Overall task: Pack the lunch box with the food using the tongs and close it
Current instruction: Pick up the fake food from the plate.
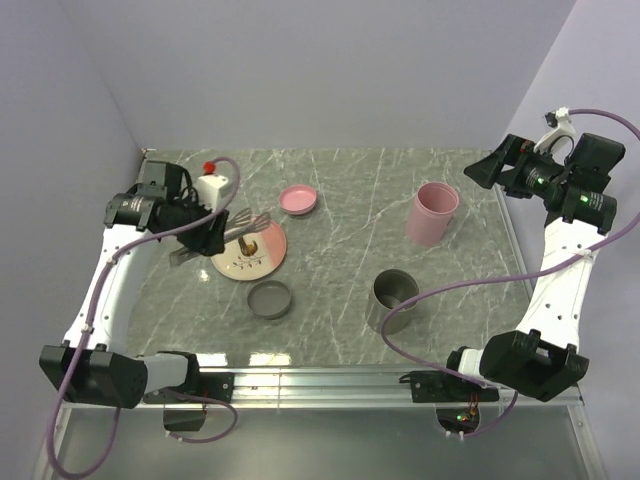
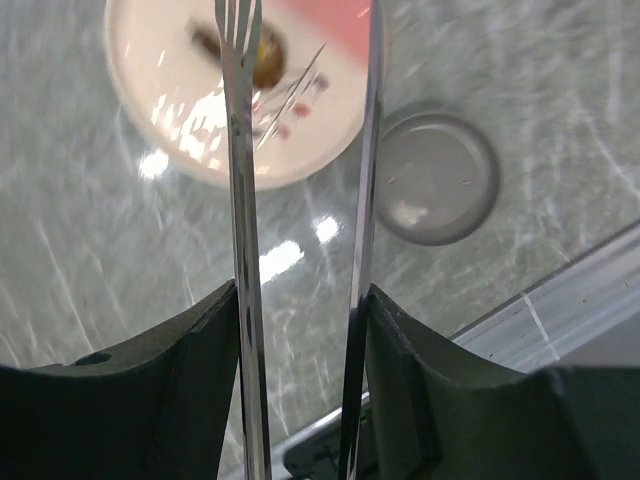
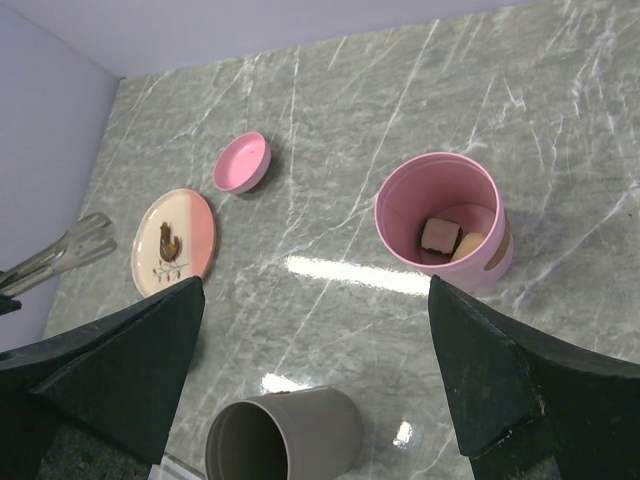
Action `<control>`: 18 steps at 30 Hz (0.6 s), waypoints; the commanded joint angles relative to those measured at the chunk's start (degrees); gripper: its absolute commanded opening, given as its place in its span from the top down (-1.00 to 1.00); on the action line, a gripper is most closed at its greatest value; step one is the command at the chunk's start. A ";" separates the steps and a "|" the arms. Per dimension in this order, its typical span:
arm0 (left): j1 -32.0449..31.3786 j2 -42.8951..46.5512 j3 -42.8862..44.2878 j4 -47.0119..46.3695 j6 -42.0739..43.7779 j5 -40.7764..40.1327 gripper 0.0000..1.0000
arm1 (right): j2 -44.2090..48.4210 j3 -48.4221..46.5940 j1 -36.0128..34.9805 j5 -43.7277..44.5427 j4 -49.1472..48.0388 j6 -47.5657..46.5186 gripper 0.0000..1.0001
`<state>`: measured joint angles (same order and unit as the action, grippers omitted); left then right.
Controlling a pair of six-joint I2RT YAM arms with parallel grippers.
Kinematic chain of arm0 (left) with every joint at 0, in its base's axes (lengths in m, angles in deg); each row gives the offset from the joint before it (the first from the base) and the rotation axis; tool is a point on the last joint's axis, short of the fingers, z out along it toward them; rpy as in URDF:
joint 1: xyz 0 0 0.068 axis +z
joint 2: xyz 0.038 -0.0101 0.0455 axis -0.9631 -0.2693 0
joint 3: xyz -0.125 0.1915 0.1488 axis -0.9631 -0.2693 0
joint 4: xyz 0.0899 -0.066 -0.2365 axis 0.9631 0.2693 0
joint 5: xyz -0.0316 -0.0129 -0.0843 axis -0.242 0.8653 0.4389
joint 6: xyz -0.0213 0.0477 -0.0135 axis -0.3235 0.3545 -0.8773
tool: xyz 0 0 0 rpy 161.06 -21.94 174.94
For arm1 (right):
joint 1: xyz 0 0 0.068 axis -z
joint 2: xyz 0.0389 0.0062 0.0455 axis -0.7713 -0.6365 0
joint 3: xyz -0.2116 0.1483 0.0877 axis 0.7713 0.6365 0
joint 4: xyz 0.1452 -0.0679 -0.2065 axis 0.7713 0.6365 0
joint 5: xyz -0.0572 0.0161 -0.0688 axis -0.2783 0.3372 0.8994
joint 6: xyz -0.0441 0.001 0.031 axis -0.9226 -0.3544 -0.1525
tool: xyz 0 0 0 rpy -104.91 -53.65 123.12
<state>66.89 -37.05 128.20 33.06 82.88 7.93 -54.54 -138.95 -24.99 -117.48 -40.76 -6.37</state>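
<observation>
Steel tongs (image 2: pixel 240 200), clamped in the left jaws, poise over the brown lump (image 2: pixel 265 55) ahead; next, lower and squeeze. Right jaws gape.

Top high overhead; left wrist close, right wrist far; plate (image 1: pixel 268 243) shared

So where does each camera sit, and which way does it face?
Top external: above and behind the arms, looking down on the grey marble table; both arms show.
Left wrist: on the left arm, looking down through the black left gripper, which clamps the long silver metal tongs.
Right wrist: on the raised right arm, looking across the table through the open black right gripper at the tall pink tub.
Shared: all three show the round cream-and-pink plate.
</observation>
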 commanded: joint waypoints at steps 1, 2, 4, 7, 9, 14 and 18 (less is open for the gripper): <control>4.49 1.06 -3.78 -2.14 -5.04 -2.29 -0.07 | 0.98 0.68 -0.07 -0.70 -1.71 -0.60 -0.99; 5.02 1.24 -4.66 -2.49 -6.18 -3.34 -0.06 | 0.98 0.68 -0.07 -0.70 -1.62 -0.60 -0.99; 4.94 2.90 -7.73 -4.42 -9.43 -5.10 -0.07 | 0.98 0.85 -0.16 -0.70 -1.62 -0.78 -0.99; 4.94 4.57 -10.73 -6.53 -12.69 -8.88 -0.06 | 1.33 1.29 -0.16 -0.62 -2.06 -0.43 -0.99; 4.94 4.75 -10.91 -8.12 -14.79 -11.61 -0.06 | 1.51 1.64 -0.07 -0.70 -2.24 -0.25 -0.99; 3.80 2.65 -10.56 -9.35 -17.61 -14.77 -0.01 | 1.68 1.56 -0.07 -0.70 -2.24 -0.25 -0.99; 0.90 1.15 -11.78 -11.19 -19.81 -18.72 0.01 | 1.86 1.30 -0.07 -0.44 -1.97 -0.51 -0.99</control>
<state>69.93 -35.33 116.81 25.63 66.73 -6.54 -54.54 -137.14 -24.99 -117.46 -41.19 -6.35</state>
